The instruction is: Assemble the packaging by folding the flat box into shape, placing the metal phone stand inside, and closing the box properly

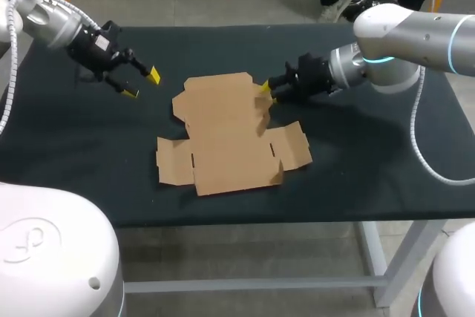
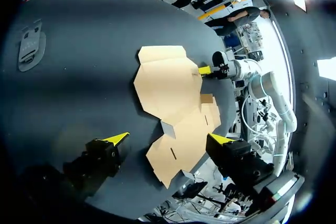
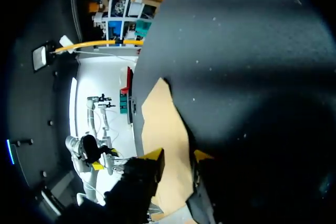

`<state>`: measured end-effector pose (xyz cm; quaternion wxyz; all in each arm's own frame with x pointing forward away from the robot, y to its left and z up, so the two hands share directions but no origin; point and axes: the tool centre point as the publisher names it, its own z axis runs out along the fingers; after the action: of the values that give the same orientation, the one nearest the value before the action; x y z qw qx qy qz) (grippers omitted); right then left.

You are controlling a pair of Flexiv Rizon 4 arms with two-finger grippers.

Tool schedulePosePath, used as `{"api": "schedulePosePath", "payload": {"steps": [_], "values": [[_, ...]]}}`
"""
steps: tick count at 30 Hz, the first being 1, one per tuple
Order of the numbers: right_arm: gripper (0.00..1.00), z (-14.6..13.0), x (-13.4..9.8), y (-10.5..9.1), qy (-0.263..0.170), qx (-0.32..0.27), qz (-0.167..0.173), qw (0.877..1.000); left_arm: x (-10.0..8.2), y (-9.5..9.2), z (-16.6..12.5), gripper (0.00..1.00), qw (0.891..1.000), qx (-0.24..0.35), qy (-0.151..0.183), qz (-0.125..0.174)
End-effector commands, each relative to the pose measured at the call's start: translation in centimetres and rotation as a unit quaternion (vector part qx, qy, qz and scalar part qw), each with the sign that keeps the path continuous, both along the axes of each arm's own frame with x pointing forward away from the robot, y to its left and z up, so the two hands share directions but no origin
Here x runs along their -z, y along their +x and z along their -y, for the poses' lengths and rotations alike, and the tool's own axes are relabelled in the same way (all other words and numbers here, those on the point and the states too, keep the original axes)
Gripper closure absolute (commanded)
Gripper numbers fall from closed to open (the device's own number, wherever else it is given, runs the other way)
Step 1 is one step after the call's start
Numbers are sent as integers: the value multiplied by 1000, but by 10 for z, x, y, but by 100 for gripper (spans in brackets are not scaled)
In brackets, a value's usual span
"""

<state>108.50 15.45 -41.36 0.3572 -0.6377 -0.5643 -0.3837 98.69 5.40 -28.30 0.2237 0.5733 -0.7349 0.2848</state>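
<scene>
Left gripper (image 1: pixel 142 84) is held wide open and empty above the black cloth-covered table (image 1: pixel 371 154), left of the box. Flat brown cardboard box (image 1: pixel 226 135) lies unfolded mid-table. Right gripper (image 1: pixel 266 90) is set at the box's right far edge; grip cannot be told.

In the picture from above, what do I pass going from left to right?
Left claw → box → right arm.
</scene>
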Motion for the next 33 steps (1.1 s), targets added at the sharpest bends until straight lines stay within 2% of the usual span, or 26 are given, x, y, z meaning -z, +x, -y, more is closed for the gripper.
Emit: {"api": "schedulePosePath", "payload": {"steps": [1,2,13,20,26,28,33], "values": [[93,-3,7,2,24,-1,13,1000,-1,-1,-1,0,1000,3,0,-2],[100,-2,4,1,25,0,18,1000,-2,-1,-1,0,1000,3,1,-2],[100,5,-16,-5,41,10,52,998,-2,-3,3,0,1000,26,-9,-2],[100,10,-35,-9,57,14,84,995,-4,-5,11,0,998,58,-20,34],[100,13,-56,-16,69,14,111,991,-5,-6,17,0,993,72,-36,89],[100,14,-60,-18,71,13,113,991,-6,-5,18,0,992,38,-18,117],[100,14,-60,-18,71,13,113,991,-6,-5,18,0,992,38,-18,117]]}}
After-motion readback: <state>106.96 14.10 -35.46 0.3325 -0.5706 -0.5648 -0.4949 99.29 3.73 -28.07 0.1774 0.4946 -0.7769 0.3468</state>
